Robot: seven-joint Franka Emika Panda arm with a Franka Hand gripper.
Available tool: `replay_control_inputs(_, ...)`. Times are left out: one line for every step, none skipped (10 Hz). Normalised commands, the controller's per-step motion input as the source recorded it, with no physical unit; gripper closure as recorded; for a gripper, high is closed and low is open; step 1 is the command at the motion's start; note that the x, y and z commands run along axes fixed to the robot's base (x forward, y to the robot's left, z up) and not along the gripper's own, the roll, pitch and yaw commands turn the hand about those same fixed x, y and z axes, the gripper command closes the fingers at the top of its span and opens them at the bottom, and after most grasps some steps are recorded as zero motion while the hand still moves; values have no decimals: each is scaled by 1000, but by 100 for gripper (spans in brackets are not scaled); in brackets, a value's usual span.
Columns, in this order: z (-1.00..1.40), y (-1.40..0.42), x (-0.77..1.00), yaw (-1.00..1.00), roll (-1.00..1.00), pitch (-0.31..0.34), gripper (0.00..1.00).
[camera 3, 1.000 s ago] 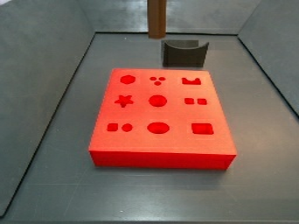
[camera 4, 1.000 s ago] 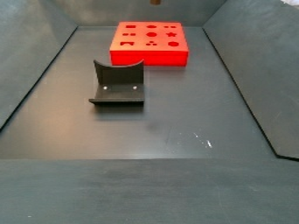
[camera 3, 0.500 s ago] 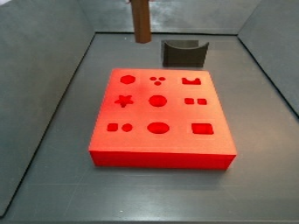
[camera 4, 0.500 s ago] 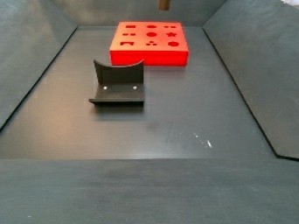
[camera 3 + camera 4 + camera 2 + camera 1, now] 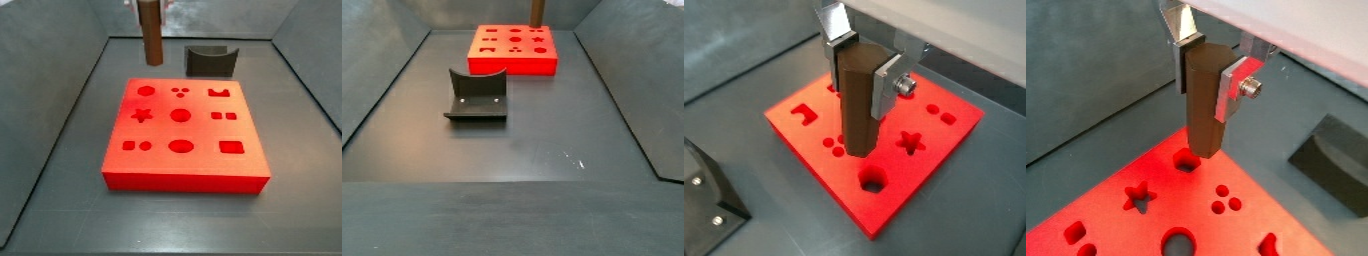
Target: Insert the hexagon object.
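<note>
My gripper is shut on the hexagon object, a long brown faceted peg, and holds it upright. It shows the same way in both wrist views, gripper and peg. The peg's lower end hangs above the red block, close to the hexagonal hole, which also shows in a wrist view. In a side view the peg hangs over the block's far left edge. In a side view only the peg's lower end shows.
The red block carries several shaped holes: star, circles, squares. The dark fixture stands behind the block and shows in a side view and both wrist views. Grey walls enclose the floor.
The gripper has carried the peg sideways from near the fixture to above the block's far left part and has lowered it somewhat. The grip on the peg is unchanged.
</note>
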Motion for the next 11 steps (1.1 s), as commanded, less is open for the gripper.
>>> replay_control_inputs(-377, 0, 0, 0, 39, 170, 100)
replay_control_inputs(-337, 0, 26, 0, 31, 206, 100)
replay_control_inputs(-320, 0, 51, 0, 19, 164, 100)
replay_control_inputs(-334, 0, 60, -11, 4, 146, 100)
replay_control_inputs(-246, 0, 66, -57, 19, 69, 100)
replay_control_inputs(-169, 3, 0, -3, 0, 0, 100)
replay_control_inputs(-137, 31, 0, 0, 33, -37, 100)
replay_control_inputs(-140, 0, 9, 0, 70, -47, 100)
replay_control_inputs(-143, 0, 0, 0, 100, -83, 100)
replay_control_inputs(-169, 0, 0, 0, 133, -94, 100)
replay_control_inputs(-200, 0, 0, 0, 146, -113, 100)
